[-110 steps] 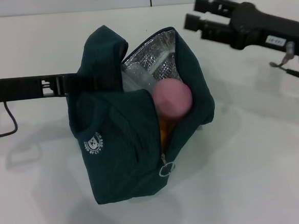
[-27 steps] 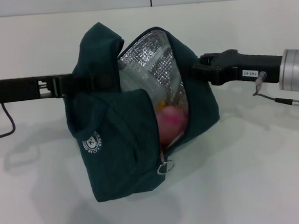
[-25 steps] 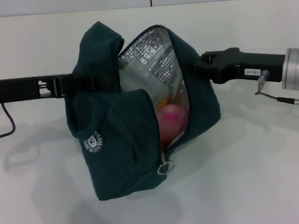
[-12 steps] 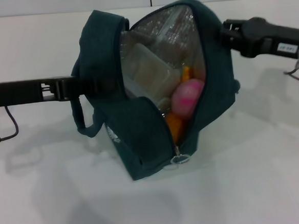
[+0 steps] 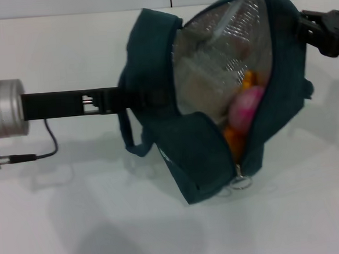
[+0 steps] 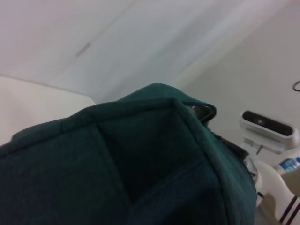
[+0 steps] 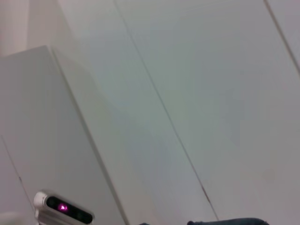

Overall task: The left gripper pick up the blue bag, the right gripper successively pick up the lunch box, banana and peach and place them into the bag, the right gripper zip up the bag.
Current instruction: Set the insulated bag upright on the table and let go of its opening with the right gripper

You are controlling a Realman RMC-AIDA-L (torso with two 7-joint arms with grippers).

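1. Now you're at the zipping step: the blue bag [image 5: 214, 100] hangs between your claws with the peach [image 5: 245, 109] inside.
2. Your left claw [image 5: 147, 98] grasps its side; your right claw [image 5: 308, 27] is closing on the other side.
3. Next, likely bring the right claw down to the zipper pull [image 5: 240, 182].

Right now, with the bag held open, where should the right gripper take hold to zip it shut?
Grip the metal zipper pull ring, hanging at the low near end of the open seam of the blue bag. Likely come from the robot's right side, pinching the ring flat, then draw up along the seam toward the top, where the right gripper is.
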